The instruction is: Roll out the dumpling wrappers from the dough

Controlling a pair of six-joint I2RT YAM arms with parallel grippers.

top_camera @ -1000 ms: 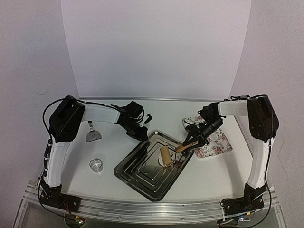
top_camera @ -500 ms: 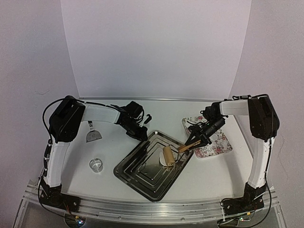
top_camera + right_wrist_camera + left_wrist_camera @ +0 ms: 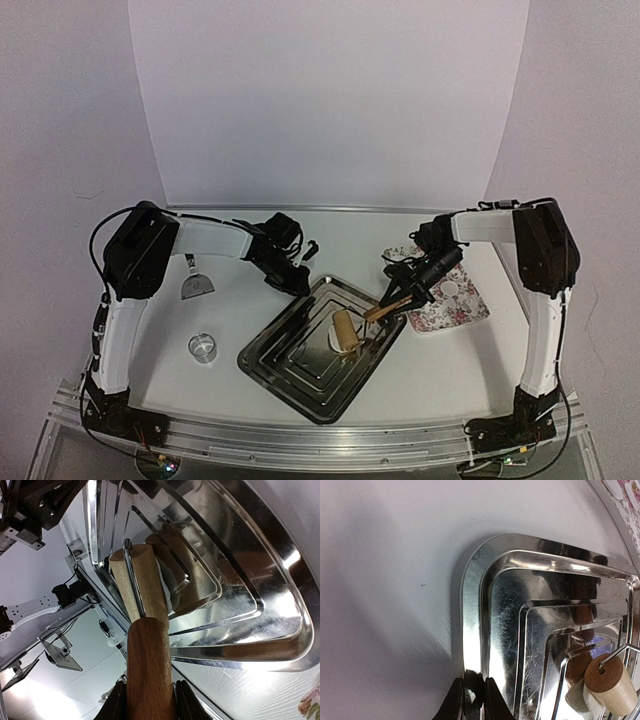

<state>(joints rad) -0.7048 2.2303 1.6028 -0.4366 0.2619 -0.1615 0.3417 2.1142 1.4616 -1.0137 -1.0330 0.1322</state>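
left gripper (image 3: 472, 702): the jaws are pressed together on the rim of the metal tray (image 3: 470, 605), pinching it at the corner nearest the left arm, with one finger (image 3: 454, 700) on either side of the rim. right gripper (image 3: 150, 700): the jaws are clamped on the wooden handle (image 3: 150, 665) of a small roller (image 3: 140, 577), gripping the handle from both sides. a wire yoke joins the handle to the drum. the drum lies inside the tray, over its stepped floor near the right-hand edge. a pale lump of dough (image 3: 575, 697) lies on the tray floor against the drum. in the top view the tray sits at an angle near the middle of the table (image 3: 250, 250), between the two arms. the dumpling wrappers (image 3: 453, 287) are small white discs lying on a floral plate (image 3: 445, 314) just beside the tray's right corner, behind the right gripper. a clear ring cutter (image 3: 203, 347) stands on the table left of the tray and well apart from it. a metal scraper (image 3: 195, 284) lies farther back, under the left arm.
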